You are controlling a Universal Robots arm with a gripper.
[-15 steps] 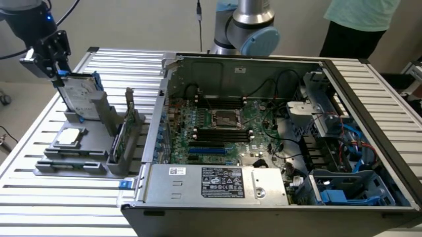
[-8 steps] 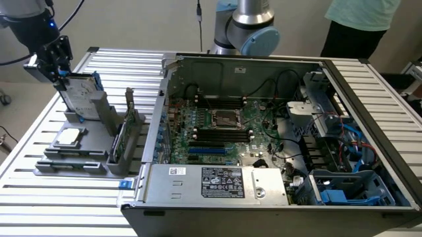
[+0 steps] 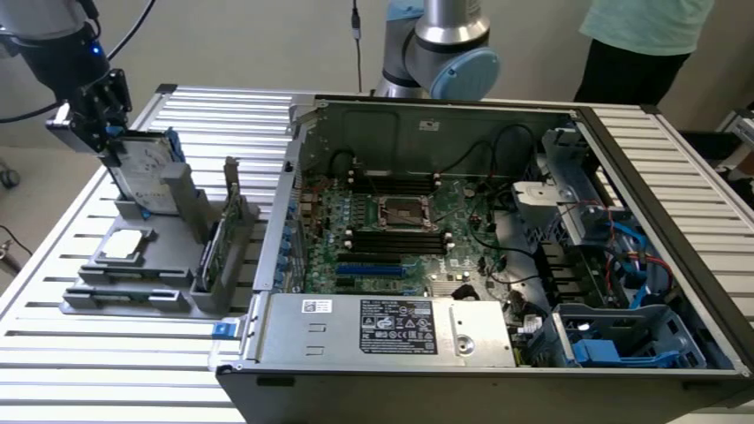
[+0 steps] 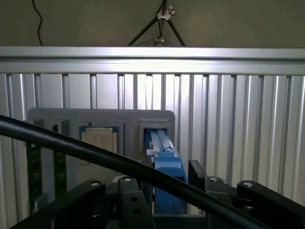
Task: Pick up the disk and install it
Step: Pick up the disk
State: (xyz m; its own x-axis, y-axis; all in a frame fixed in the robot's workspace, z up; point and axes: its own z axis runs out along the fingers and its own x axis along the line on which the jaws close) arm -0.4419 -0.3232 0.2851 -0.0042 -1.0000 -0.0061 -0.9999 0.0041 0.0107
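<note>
- Open PC case [image 3: 471,393] at front, lower right.
- Grey rack [image 3: 130,296] at left; we find the disk [image 3: 147,177] upright in its rear slot.
- Gripper [image 3: 118,146] on disk top, upper left; fingers [image 4: 136,210] part open around its blue bracket.
- Person [image 3: 642,40] far, upper right.

Robotics lab, slatted metal bench [image 3: 106,362], opened computer [image 3: 471,119]

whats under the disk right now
A slot of the grey holder, which the upright disk stands in. The disk's bottom edge and the slot floor are hidden; the end effector is at its top.
</note>
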